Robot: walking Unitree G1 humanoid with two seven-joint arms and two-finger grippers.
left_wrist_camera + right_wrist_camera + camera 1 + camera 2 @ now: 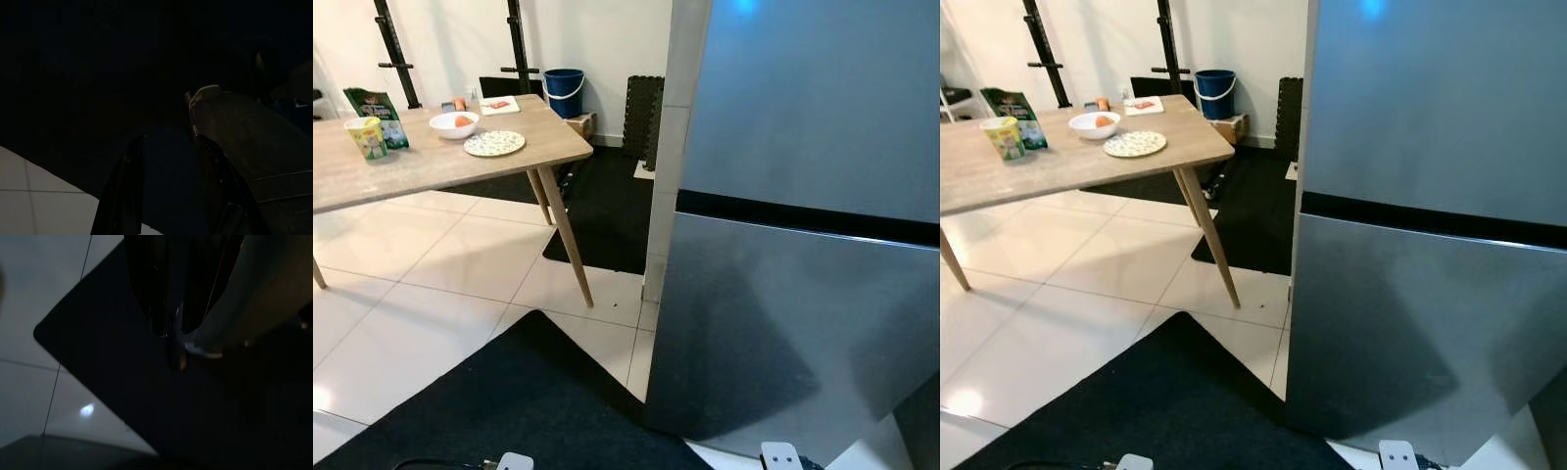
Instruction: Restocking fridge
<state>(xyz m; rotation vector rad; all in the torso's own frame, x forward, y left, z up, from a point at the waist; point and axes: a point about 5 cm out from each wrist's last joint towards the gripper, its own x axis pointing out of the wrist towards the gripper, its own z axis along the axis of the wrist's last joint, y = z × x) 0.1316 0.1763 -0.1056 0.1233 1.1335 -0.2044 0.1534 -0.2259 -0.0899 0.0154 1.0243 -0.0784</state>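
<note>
Directly ahead and to the right stands a grey two-door fridge (803, 245), both doors closed, with a black band between the upper and lower door. Its lower door sits at the edge of a black floor mat (509, 401) that lies on the white tiled floor (421, 274).

Off to the left, well apart from the fridge, is a light wooden table (1067, 162) on slanted legs. On it rest a white bowl (1094, 124) holding something orange, a speckled plate (1134, 144) just beside the bowl, a yellow-green cup (1003, 137) and a green packet (1011, 110) behind the cup. A flat card or booklet (1144, 105) lies at the far end of the tabletop. Beyond the table, a blue bucket (1215, 93) stands against the wall, near a dark ribbed mat (642, 117) propped upright beside the fridge.

Both arms hang low. The left gripper (168, 191), seen in its dim wrist view, has its two black fingers set apart with nothing between them, above the dark mat and a corner of white tile. The right gripper (171, 330) has its fingertips drawn together, holding nothing, over the mat's corner.
</note>
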